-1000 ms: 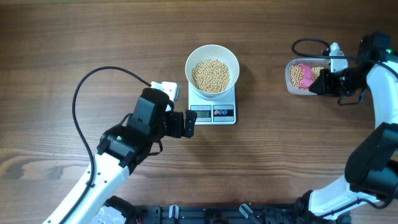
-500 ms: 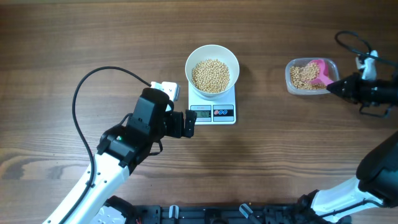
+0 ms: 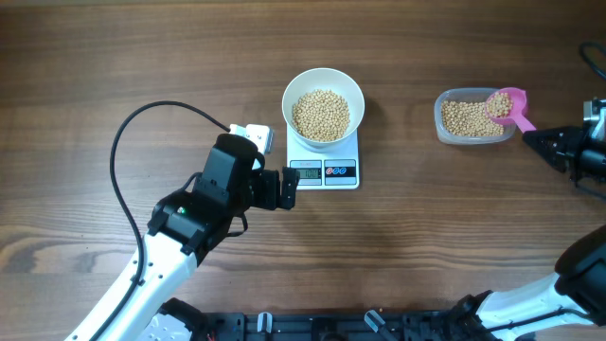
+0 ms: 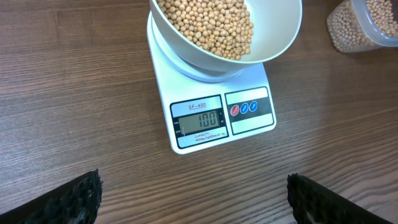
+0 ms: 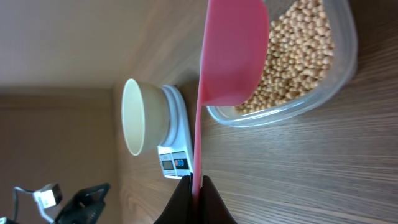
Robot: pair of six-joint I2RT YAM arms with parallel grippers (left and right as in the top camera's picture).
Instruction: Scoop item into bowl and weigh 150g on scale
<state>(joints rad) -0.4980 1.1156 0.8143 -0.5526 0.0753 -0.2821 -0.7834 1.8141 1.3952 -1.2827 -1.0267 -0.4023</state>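
beans (image 3: 321, 115): heaped in white bowl (image 3: 290, 93) on scale (image 3: 355, 152); more in clear tub (image 3: 440, 120)
display (image 4: 198, 120): reads 100
left gripper (image 3: 290, 188): spread wide, beside scale
right gripper (image 3: 528, 135): pinching pink scoop (image 3: 505, 102) handle; loaded, over tub

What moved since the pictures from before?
The right hand slid rightward, pulling the pink scoop it grips from the left half of the tub to its right end. The scoop now carries beans. Nothing was let go. The open left hand, the bowl of beans and the scale stayed put.
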